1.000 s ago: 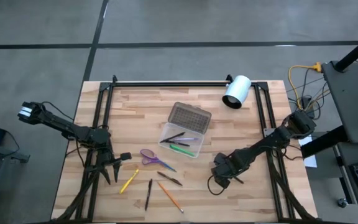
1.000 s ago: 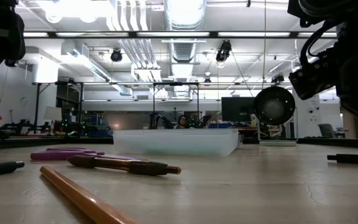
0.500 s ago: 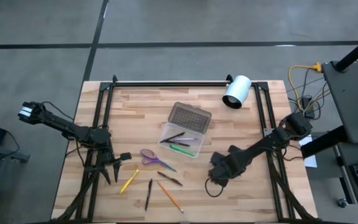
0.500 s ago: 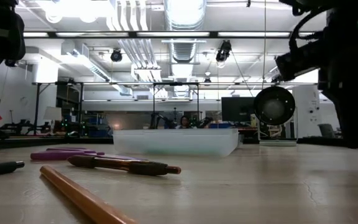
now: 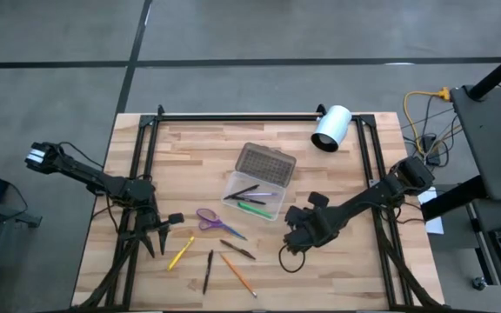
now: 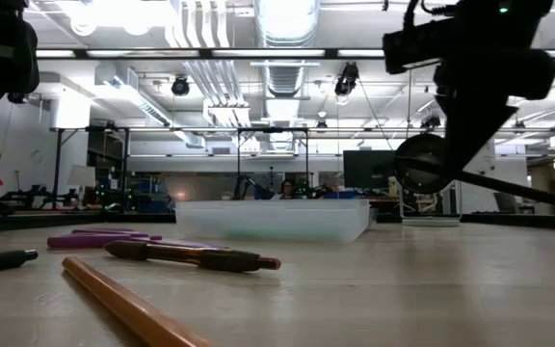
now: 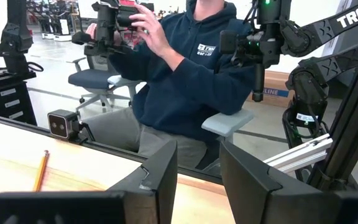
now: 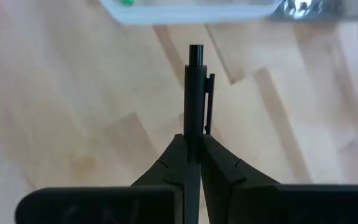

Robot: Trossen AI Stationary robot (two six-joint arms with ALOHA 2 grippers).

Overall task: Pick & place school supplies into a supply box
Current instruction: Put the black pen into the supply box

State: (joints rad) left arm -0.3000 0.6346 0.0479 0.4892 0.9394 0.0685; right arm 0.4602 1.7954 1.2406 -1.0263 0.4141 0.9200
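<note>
The clear supply box stands mid-table with its grey dotted lid swung open toward the far edge; a few pens lie inside. On the table in front of it lie purple scissors, a dark pen, an orange pencil, a black pen and a yellow pen. My right gripper is just right of the box's near corner, shut on a black pen. My left gripper waits open near the table's left side. My right gripper pinches the black pen's barrel between its two fingers. The clipped end sticks out past the fingertips toward the box. In the low view the pen is lifted clear of the table and slants slightly.
A white cylinder lies at the far right of the table. Dark frame rails run along both sides and the far edge. A seated person in a blue hoodie shows beyond the table in the left wrist view.
My right gripper has moved toward the table's left and the supply box and has risen. The black pen, which lay on the table at the right a second ago, is now lifted clear in its fingers.
</note>
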